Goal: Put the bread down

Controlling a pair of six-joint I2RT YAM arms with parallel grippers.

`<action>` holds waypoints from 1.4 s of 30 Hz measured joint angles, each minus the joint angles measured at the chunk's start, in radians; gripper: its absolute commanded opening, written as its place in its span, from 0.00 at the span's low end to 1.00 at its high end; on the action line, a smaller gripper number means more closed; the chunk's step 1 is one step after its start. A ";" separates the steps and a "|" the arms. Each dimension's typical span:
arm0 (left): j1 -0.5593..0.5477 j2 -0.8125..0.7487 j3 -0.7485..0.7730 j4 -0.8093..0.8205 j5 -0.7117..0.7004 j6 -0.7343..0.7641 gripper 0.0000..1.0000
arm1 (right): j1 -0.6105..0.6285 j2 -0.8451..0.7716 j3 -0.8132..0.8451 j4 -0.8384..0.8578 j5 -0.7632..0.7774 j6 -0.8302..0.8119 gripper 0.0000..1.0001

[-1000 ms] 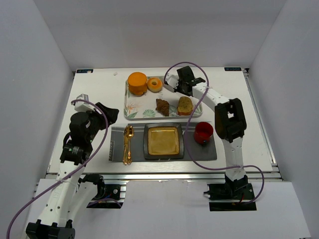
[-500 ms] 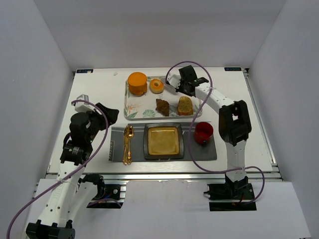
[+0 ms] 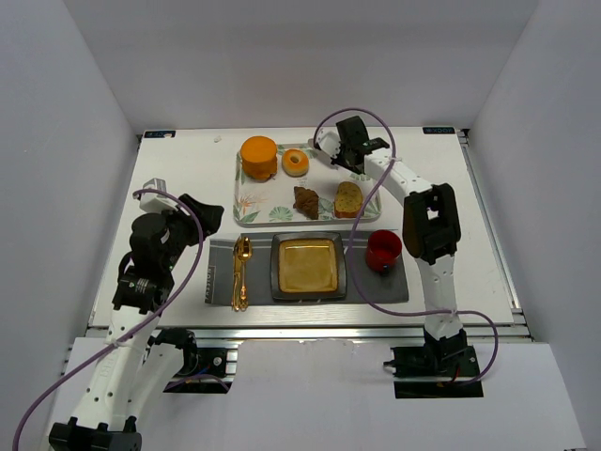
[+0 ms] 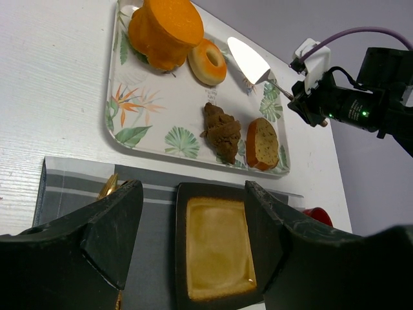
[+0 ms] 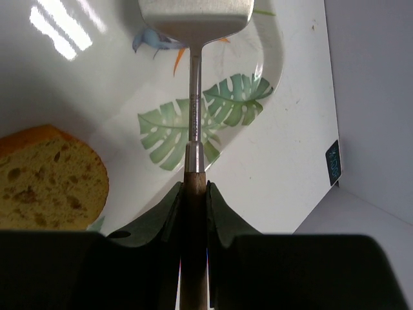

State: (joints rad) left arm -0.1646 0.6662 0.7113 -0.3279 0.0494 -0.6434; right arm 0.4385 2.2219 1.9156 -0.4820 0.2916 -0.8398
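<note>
The left claw (image 4: 193,201) gapes wide and empty above the grey placemat (image 4: 68,187), with the bread (image 4: 207,62) well ahead of it and to its right. The bread lies flat at the far end of the leaf-printed tray (image 4: 132,134), just beside the orange cylinder cake (image 4: 164,32). In the top view it sits to the left of the right claw (image 3: 346,153). That claw is clamped on the wooden handle of a metal spatula (image 5: 193,97). The blade reaches out just beside the bread's right edge; whether they touch cannot be told. A loaf slice (image 5: 45,174) lies near the claw's left. The small teal label (image 5: 333,161) on the tabletop (image 5: 284,161) at its right is too small to read.
</note>
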 measured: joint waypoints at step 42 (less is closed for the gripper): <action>0.000 -0.021 -0.014 0.015 0.022 0.007 0.73 | 0.052 0.151 0.185 -0.147 -0.124 -0.046 0.00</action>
State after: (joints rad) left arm -0.1646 0.6456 0.6975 -0.3130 0.0715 -0.6361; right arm 0.4904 2.3730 2.1002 -0.6289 0.1673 -0.8856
